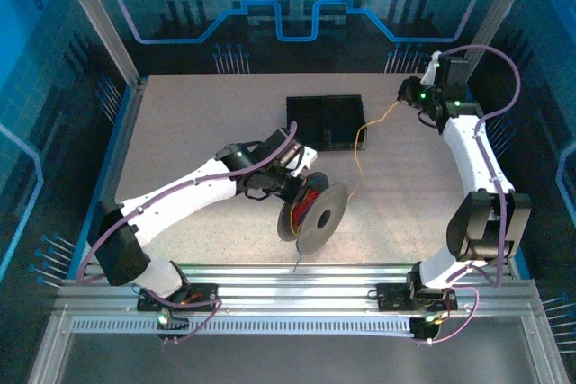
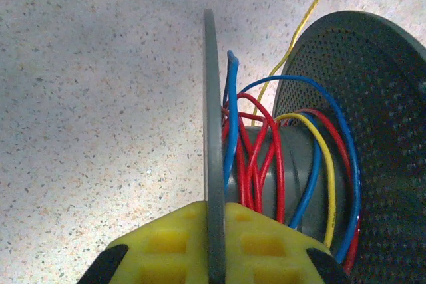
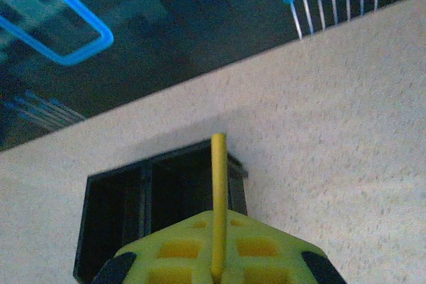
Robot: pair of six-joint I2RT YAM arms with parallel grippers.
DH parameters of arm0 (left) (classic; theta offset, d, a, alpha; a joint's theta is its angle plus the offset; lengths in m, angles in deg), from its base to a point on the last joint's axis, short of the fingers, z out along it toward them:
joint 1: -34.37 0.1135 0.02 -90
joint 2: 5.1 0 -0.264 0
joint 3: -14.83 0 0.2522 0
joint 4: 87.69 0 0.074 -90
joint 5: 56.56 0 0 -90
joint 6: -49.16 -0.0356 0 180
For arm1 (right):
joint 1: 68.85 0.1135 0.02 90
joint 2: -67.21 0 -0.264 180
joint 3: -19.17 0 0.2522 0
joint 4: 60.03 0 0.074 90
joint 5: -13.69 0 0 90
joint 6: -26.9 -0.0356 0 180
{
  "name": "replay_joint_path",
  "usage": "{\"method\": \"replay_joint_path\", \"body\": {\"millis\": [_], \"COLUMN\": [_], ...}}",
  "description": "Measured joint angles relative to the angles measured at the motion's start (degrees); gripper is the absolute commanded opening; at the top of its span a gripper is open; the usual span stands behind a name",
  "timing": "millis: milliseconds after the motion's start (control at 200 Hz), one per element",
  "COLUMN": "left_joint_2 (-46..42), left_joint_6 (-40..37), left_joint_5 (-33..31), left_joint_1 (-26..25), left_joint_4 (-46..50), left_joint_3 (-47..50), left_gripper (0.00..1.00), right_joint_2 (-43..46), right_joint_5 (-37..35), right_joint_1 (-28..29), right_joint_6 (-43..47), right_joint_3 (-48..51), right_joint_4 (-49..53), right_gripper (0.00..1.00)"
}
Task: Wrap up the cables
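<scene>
A grey spool (image 1: 317,213) stands on its edge mid-table, with red (image 2: 276,164), blue (image 2: 233,118) and yellow (image 2: 326,164) cables wound loosely on its core. My left gripper (image 2: 216,247) is shut on the spool's thin near flange (image 2: 213,111); in the top view that left gripper (image 1: 292,179) sits at the spool's upper left. The yellow cable (image 1: 360,146) runs from the spool up to my right gripper (image 1: 407,94) at the back right. That right gripper (image 3: 217,267) is shut on the yellow cable's end (image 3: 217,177), which sticks out past the fingers.
A black divided tray (image 1: 326,121) lies at the back centre, below the right gripper in the right wrist view (image 3: 160,211). Aluminium rails (image 1: 297,281) run along the near edge. Dark walls (image 1: 297,6) with blue printed patterns enclose the table.
</scene>
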Motion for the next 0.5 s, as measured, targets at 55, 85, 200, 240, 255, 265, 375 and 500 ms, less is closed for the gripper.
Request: {"method": "replay_joint_path", "body": {"millis": [55,85,200,240,255,265,375,500], "left_joint_2": [0.8,1.2,2.6,3.1,3.4,3.5,5.2,6.1], "left_joint_6": [-0.1,0.0,0.0,0.0,0.0,0.0,0.2,0.7], "left_joint_5": [-0.7,-1.0,-3.0,-3.4,-3.6,-3.8,-4.5,-4.4], "left_joint_1": [-0.5,-0.6,-0.8,-0.8,-0.8,-0.8,-0.4,1.6], "left_joint_4": [-0.1,-0.1,-0.4,-0.3,-0.3,-0.3,-0.4,-0.3], "left_joint_3": [0.0,0.0,-0.7,-1.4,-1.6,-1.8,-3.6,-4.5], "left_gripper": [0.0,0.0,0.0,0.0,0.0,0.0,0.0,0.0], "right_joint_2": [0.0,0.0,0.0,0.0,0.1,0.1,1.0,3.0], "right_joint_5": [-1.4,-2.1,-4.9,-5.5,-5.7,-6.0,-7.1,-7.4], "right_joint_1": [0.4,0.7,3.9,5.9,6.8,7.3,13.8,19.3], "right_joint_6": [-1.2,-1.8,-4.0,-4.6,-4.7,-4.8,-6.0,-7.5], "right_joint_3": [-2.2,-3.3,-8.4,-10.2,-10.8,-11.1,-14.1,-16.0], "right_joint_4": [0.6,0.8,2.0,2.1,2.1,2.1,2.1,1.5], "right_gripper": [0.0,0.0,0.0,0.0,0.0,0.0,0.0,0.0]}}
